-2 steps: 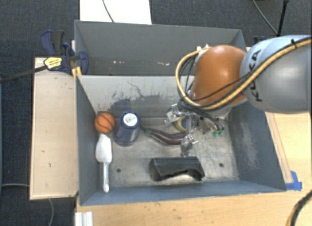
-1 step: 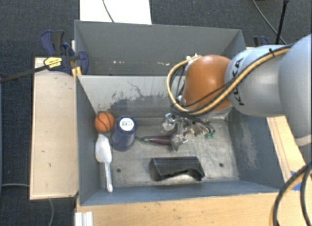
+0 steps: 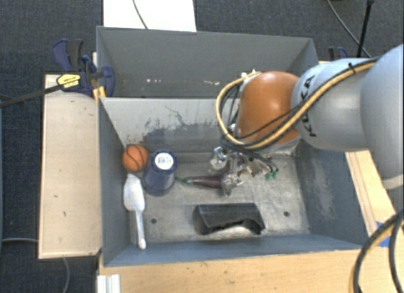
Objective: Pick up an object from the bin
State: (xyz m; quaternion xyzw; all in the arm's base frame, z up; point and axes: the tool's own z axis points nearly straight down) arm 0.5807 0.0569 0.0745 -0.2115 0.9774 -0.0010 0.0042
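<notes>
Find the gripper [image 3: 230,173] low over the middle of the floor of the bin [image 3: 189,64], under the arm's orange cover, right at the right-hand end of a dark slender stick [image 3: 203,183] lying flat there. Cannot tell whether open or shut, nor whether touching the stick. No sign of anything held. Count the stick as the likeliest thing to pick, judging by nearness alone.

Look left along the stick to a dark blue cup [image 3: 160,173] with a white lid, just beside the stick's left tip. Beyond it, toward the left wall, an orange ball [image 3: 134,158], touching the cup or very nearly so. Along the left wall toward the front, a white spoon [image 3: 134,198]. Near the front wall, a black block [image 3: 227,218], close to the gripper but apart from it.

Beware a thin, low thing flat on metal: easy to close above it and come up with nothing, or to pinch one end only and let it swing and drop. Beware also a push along its length, shoving it into the cup and sending the ball rolling. Mind the black block on any drift toward the front wall.
</notes>
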